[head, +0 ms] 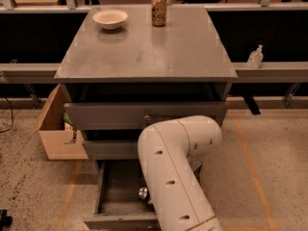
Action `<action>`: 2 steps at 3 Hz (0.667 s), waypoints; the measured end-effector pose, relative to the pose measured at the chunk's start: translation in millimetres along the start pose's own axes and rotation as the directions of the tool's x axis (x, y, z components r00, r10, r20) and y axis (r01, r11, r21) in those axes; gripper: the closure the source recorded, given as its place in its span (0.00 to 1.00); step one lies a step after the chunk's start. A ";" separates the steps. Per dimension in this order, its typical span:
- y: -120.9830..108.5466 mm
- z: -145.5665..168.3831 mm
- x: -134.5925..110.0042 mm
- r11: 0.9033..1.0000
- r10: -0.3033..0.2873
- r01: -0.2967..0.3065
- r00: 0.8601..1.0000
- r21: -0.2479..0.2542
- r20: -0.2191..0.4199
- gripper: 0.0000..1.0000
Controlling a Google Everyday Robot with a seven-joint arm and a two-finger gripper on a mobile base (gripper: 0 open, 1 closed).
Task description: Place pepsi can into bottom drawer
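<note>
The bottom drawer [115,189] is pulled open at the foot of the grey cabinet, with its front panel [120,221] nearest me. My white arm [175,172] bends down into the drawer's right side. Only the silver end of the pepsi can [143,192] shows, low inside the drawer at the arm's left edge. My gripper is down in the drawer by the can, hidden behind the arm.
On the cabinet top [144,47] stand a gold-brown patterned can [159,9] and a white bowl [110,19]. The two upper drawers [144,115] are closed. An open cardboard box [57,129] sits on the floor to the left. A small bottle [255,57] stands on the right ledge.
</note>
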State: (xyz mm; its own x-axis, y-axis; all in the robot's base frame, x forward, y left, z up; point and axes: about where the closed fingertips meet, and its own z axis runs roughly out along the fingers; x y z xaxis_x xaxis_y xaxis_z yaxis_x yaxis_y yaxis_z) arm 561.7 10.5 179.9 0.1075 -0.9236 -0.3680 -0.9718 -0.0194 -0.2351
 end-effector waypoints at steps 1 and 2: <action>0.2 -1.1 4.7 0.999 0.029 -0.029 0.999 0.017 -0.014 0.06; -7.5 -23.9 6.7 0.998 0.051 -0.050 0.998 0.045 -0.023 0.17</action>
State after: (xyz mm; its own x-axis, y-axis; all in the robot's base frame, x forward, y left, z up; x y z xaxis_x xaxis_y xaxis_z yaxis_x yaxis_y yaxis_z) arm 564.6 -4.7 200.7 0.0527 -0.9321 -0.3583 -0.9654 0.0442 -0.2570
